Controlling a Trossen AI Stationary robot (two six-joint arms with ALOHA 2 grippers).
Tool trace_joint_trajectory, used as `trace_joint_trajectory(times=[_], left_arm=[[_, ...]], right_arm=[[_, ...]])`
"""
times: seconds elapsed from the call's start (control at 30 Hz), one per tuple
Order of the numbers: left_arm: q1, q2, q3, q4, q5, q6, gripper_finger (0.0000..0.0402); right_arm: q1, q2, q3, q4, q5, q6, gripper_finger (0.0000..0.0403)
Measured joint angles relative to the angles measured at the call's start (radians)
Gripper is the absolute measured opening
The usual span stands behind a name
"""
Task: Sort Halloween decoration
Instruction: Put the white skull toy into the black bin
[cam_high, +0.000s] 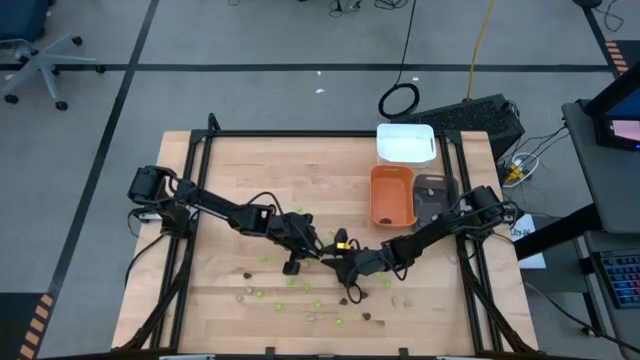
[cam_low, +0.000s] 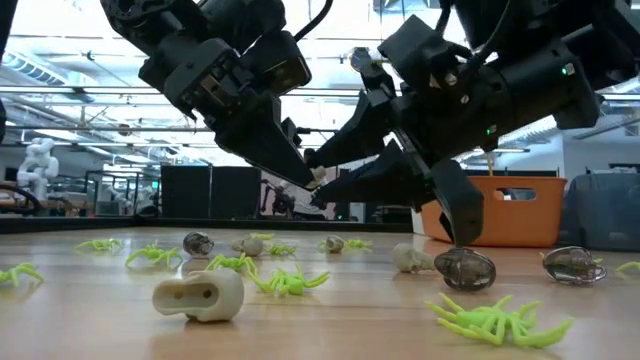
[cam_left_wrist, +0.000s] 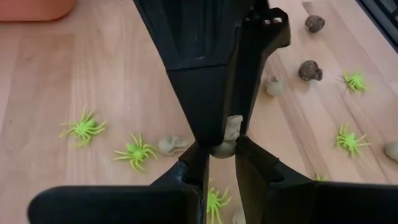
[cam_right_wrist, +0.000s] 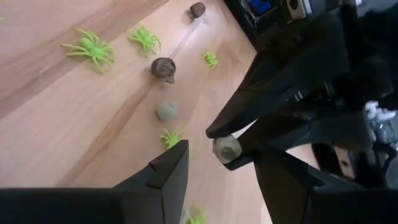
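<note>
Met above mid-bench: left gripper (cam_right_wrist: 233, 146) jaws clenched on small pale beige-grey plastic skull (cam_right_wrist: 226, 149), right gripper (cam_left_wrist: 221, 163) jaws released around it. Lime-green plastic spiders (cam_left_wrist: 135, 151) scattered on wooden bench (cam_high: 230, 170).

Three trays (cam_high: 392, 195) — orange, white, grey — two robot arms (cam_high: 225, 210)

- this is a big lab or workshop room.
- a wooden table (cam_high: 230, 170) stands on a grey floor (cam_high: 250, 90) with black lines.
- a rolling chair (cam_high: 35, 60) and cables (cam_high: 400, 100) sit near it.
- long ceiling lights (cam_low: 60, 75) shine far behind.
</note>
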Motion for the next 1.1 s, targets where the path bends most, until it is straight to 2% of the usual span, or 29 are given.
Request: trace_joint_trajectory(times=[0.23,0.37,0.9,1.1], left_arm=[[0.0,0.0,0.0,0.012,-0.003,-0.02,0.0054],[0.0,0.0,0.0,0.008,-0.002,-0.025,0.0054],[0.0,0.001,0.0,0.005,0.021,-0.027,0.0055],[0.001,0.001,0.0,-0.013,0.051,-0.057,0.0097]], right_arm=[[-0.018,0.0,0.029,-0.015,-0.03,-0.079,0.014],[-0.035,0.0,0.031,-0.026,-0.098,-0.08,0.0114],[-0.039,-0.002,0.031,-0.078,-0.105,-0.026,0.0029],[-0.037,-0.002,0.03,-0.094,-0.107,0.015,0.0025]])
